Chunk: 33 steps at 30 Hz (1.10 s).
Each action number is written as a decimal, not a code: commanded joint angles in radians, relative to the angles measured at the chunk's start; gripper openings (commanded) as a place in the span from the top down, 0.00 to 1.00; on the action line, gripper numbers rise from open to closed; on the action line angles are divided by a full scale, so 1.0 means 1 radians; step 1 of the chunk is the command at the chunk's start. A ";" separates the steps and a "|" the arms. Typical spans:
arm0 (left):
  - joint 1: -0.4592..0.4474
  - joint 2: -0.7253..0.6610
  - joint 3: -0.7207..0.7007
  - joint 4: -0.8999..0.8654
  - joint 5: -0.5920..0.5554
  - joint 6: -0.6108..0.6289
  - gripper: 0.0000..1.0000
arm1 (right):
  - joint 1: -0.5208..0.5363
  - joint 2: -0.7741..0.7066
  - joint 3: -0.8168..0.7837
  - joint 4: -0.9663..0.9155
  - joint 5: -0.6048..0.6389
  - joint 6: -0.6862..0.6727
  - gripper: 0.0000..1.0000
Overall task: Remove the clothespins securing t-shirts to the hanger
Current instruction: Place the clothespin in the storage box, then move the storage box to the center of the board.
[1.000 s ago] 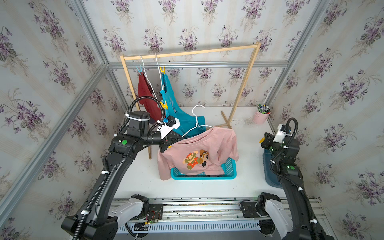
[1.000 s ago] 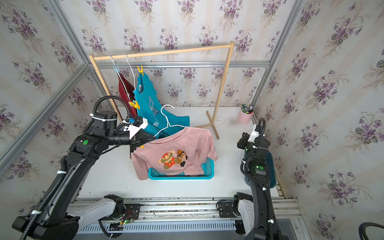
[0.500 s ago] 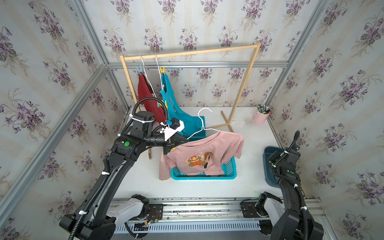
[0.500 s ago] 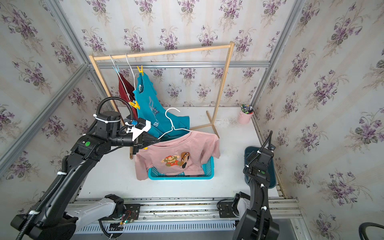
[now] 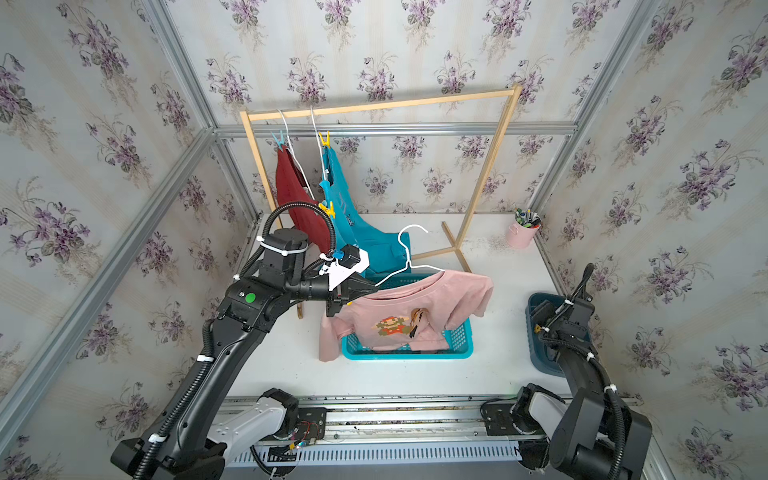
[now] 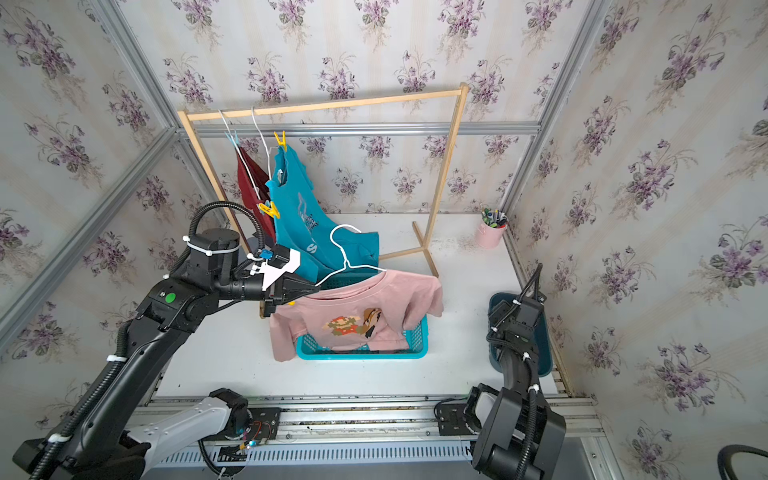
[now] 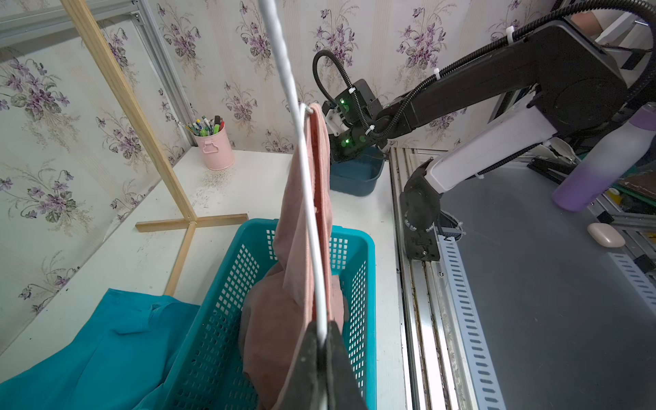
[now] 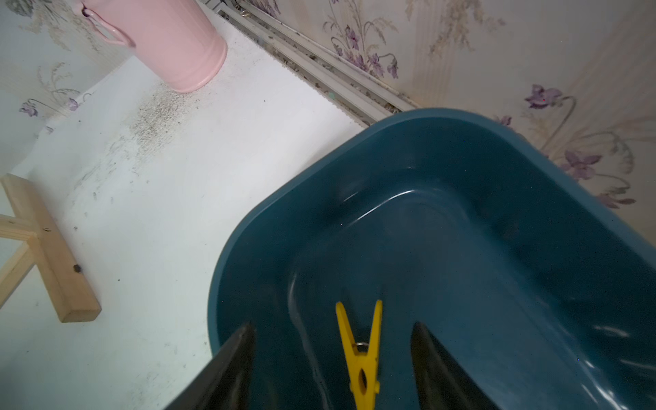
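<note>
Fig: R gripper (image 8: pixel 332 326) jaws apart above dark teal plastic tub (image 8: pixel 461 149), yellow plastic clothespin (image 8: pixel 360 355) loose inside
L gripper (image 7: pixel 321 335) clamps white wire hanger (image 7: pixel 309 198) w/ pale pink tee (image 5: pixel 436 299); approx. 3 clipped pins (image 5: pixel 324 139) left on dark red tee (image 5: pixel 291 195) & turquoise tee (image 5: pixel 353 224)

White desk (image 5: pixel 291 365) carrying a wooden clothes rack (image 5: pixel 374 106) at the back, a pink cup of pens (image 5: pixel 521 237) in the far corner, a turquoise lattice basket (image 5: pixel 407 354) mid-desk and a dark blue tub (image 8: pixel 461 149) near the side edge, all within floral wallpaper (image 5: pixel 374 41).
</note>
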<state>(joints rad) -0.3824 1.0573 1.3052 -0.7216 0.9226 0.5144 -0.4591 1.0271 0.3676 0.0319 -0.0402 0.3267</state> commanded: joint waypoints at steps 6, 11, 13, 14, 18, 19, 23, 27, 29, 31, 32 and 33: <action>-0.002 0.004 0.007 0.029 0.028 0.013 1.00 | 0.000 0.106 0.009 0.113 -0.277 0.081 0.30; -0.002 0.009 0.011 0.030 0.026 0.008 1.00 | 0.000 0.225 0.061 0.128 -0.403 0.103 0.32; -0.002 0.010 0.011 0.032 0.025 0.005 1.00 | 0.002 0.265 0.079 0.136 -0.446 0.109 0.34; -0.002 0.010 0.011 0.033 0.022 0.003 1.00 | 0.005 0.282 0.087 0.142 -0.465 0.112 0.35; -0.002 0.015 0.013 0.039 0.018 -0.007 1.00 | 0.030 0.334 0.116 0.159 -0.499 0.114 0.46; -0.002 0.016 0.015 0.041 0.015 -0.010 1.00 | 0.045 0.342 0.123 0.163 -0.502 0.114 0.49; -0.002 0.019 0.015 0.044 0.009 -0.019 1.00 | 0.125 0.369 0.162 0.174 -0.494 0.103 0.50; -0.003 0.024 0.011 0.048 0.001 -0.025 1.00 | 0.191 0.413 0.216 0.179 -0.475 0.110 0.49; -0.004 0.031 0.011 0.052 0.002 -0.028 1.00 | 0.219 0.430 0.243 0.194 -0.470 0.113 0.47; -0.005 0.039 0.011 0.054 0.009 -0.028 1.00 | 0.236 0.430 0.258 0.219 -0.480 0.125 0.45; -0.006 0.045 0.013 0.054 0.018 -0.026 1.00 | 0.241 0.426 0.270 0.224 -0.495 0.126 0.45; -0.006 0.051 0.014 0.053 0.024 -0.025 1.00 | 0.242 0.418 0.281 0.217 -0.512 0.122 0.45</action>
<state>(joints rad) -0.3866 1.0992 1.3106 -0.7021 0.9161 0.4881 -0.2241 1.4532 0.6247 0.2062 -0.5213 0.4278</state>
